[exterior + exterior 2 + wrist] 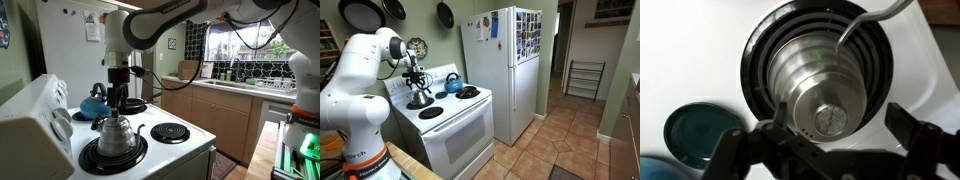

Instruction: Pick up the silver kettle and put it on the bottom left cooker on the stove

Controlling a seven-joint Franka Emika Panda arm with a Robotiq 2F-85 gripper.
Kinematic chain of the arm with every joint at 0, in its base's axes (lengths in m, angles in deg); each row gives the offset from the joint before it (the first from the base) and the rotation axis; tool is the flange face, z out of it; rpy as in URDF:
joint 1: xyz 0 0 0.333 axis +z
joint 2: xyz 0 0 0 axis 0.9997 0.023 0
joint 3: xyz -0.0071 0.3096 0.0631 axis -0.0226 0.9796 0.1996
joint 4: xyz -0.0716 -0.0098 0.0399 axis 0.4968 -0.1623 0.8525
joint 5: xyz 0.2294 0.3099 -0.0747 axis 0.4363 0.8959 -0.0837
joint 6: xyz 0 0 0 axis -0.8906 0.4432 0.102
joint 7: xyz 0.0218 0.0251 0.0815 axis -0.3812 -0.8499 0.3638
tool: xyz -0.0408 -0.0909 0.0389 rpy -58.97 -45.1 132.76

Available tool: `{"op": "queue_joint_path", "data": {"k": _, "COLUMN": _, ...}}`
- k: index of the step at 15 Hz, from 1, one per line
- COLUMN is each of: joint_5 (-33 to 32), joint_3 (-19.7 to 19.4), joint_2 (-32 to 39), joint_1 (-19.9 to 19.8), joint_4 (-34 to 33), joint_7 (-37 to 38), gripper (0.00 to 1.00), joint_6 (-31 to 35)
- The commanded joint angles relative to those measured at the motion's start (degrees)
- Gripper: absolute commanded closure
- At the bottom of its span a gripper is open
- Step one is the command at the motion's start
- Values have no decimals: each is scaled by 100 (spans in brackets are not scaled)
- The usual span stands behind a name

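The silver kettle (116,130) sits on a big black coil ring at the back of the stove (192,150), right under the gripper (120,98). In the wrist view the jaws are wide apart, one on each side of the kettle's top, and they are not squeezing anything. The bottom left cooker (170,132) is bare, a little way off to the side of the jaws, and a blue kettle (95,102) stands just past them.

Silver kettle (115,132), blue kettle (96,103), white stove (190,155) w/ black coils (170,132).
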Motion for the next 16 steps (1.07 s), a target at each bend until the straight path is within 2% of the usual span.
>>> {"op": "queue_joint_path", "data": {"k": 1, "joint_5": -143, "joint_3": -188, "joint_2": 332, "joint_1": 219, "joint_4": -482, "joint_7": 261, "gripper": 0, "joint_6": -275}}
{"op": "queue_joint_path", "data": {"k": 3, "joint_5": -122, "joint_3": -222, "joint_2": 425, "joint_1": 263, "joint_4": -627, "joint_7": 282, "gripper": 3, "joint_6": -374}}
{"op": "queue_joint_path", "data": {"k": 4, "joint_5": -123, "joint_3": -239, "joint_2": 469, "joint_1": 287, "joint_4": -693, "joint_7": 286, "gripper": 19, "joint_6": -401}}
{"op": "queue_joint_path", "data": {"k": 5, "joint_5": -129, "joint_3": -260, "joint_2": 507, "joint_1": 312, "joint_4": -769, "joint_7": 289, "gripper": 28, "joint_6": -457}}
{"op": "queue_joint_path", "data": {"k": 6, "joint_5": -122, "joint_3": -272, "joint_2": 536, "joint_1": 331, "joint_4": -817, "joint_7": 287, "gripper": 31, "joint_6": -496}}
{"op": "queue_joint_path", "data": {"k": 9, "joint_5": -125, "joint_3": -323, "joint_2": 585, "joint_1": 391, "joint_4": -977, "joint_7": 315, "gripper": 58, "joint_6": -649}}
{"op": "queue_joint_path", "data": {"k": 13, "joint_5": -116, "joint_3": -372, "joint_2": 644, "joint_1": 435, "joint_4": -1131, "joint_7": 335, "gripper": 86, "joint_6": -799}}
{"op": "queue_joint_path", "data": {"k": 16, "joint_5": -122, "joint_3": -370, "joint_2": 593, "joint_1": 429, "joint_4": -1113, "joint_7": 310, "gripper": 86, "joint_6": -850}}
